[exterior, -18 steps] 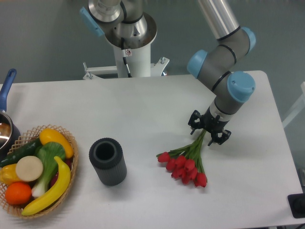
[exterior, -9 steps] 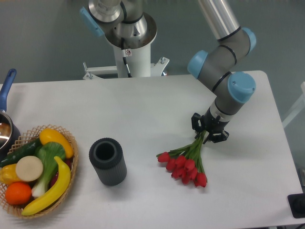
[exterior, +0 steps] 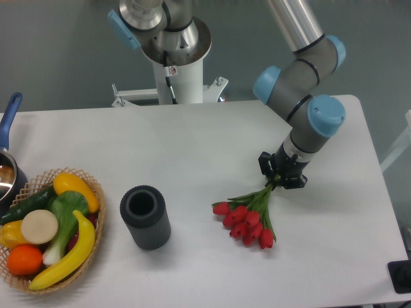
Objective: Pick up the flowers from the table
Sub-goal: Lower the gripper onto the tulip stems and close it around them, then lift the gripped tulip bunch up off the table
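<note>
The flowers are a bunch of red tulip buds on thin green stems, at the right of the white table. My gripper is shut on the stem end of the bunch, with the buds hanging down and to the left of it. The buds sit slightly higher than before, close to the tabletop; I cannot tell whether they still touch it.
A dark ribbed cylinder cup stands upright left of the flowers. A wicker basket of plastic fruit and vegetables sits at the front left, with a blue-handled pot behind it. The robot base stands beyond the table's far edge.
The gripper's fingers closed from open onto the flower stems. The bunch has since shifted a little up and toward the gripper.
</note>
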You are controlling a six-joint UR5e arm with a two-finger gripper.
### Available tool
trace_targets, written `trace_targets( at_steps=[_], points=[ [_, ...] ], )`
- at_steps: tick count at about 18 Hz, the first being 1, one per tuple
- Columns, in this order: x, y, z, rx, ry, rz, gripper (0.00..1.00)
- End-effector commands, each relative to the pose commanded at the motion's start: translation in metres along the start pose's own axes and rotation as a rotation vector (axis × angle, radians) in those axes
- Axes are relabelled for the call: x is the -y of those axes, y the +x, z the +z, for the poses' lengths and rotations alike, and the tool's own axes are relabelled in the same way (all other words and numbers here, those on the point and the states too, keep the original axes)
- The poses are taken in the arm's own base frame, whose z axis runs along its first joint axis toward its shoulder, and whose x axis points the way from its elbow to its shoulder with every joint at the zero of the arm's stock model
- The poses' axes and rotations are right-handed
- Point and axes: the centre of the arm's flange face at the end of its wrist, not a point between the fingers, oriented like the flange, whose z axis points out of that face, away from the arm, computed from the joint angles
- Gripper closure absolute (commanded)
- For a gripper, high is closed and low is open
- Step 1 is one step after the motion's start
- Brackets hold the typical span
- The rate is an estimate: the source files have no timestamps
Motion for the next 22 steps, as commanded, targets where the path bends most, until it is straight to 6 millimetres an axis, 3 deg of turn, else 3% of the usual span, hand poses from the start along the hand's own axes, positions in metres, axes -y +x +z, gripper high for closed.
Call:
trace_targets(
  at_steps=[5, 11, 17, 22],
  points=[
    [0.007, 0.008, -0.054, 0.069, 0.02, -0.024, 0.79],
    [0.031, 0.025, -0.163, 0.199, 0.242, -0.097, 0.79],
    [0.074, 0.058, -0.258, 0.206, 0.565, -0.149, 0.79],
    [0.101, 0.066, -0.292, 0.132, 0.79, -0.081, 0.79]
  ],
)
